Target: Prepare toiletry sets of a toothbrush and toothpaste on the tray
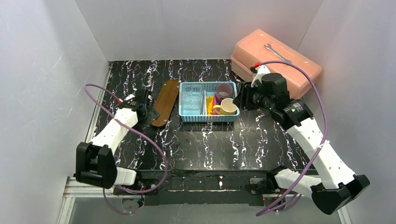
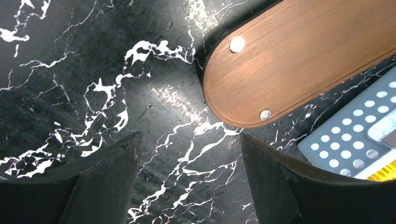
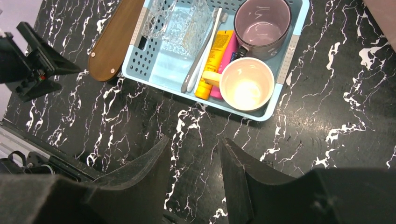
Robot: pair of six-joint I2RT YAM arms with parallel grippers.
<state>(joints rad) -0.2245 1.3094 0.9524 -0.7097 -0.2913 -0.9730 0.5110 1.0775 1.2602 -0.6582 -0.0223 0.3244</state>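
The brown wooden tray [image 1: 166, 101] lies bare, left of the blue basket [image 1: 187, 117]; its rounded end shows in the left wrist view [image 2: 299, 60] and the right wrist view [image 3: 116, 42]. My left gripper [image 1: 148, 113] is open and empty, just off that end [image 2: 190, 137]. Thin pale toothbrushes [image 3: 201, 51] lie in the basket beside a yellow-orange toothpaste [image 3: 212, 56] and a magenta-pink toothpaste [image 3: 229, 49]. My right gripper [image 1: 241, 100] is open and empty, above the table right of the basket [image 3: 194, 140].
The basket [image 3: 287, 60] also holds a clear square container [image 3: 182, 23], a purple cup [image 3: 261, 25] and a cream cup [image 3: 246, 84]. A pink toolbox [image 1: 289, 70] with a wrench [image 1: 277, 52] on it stands at the back right. White walls enclose the table.
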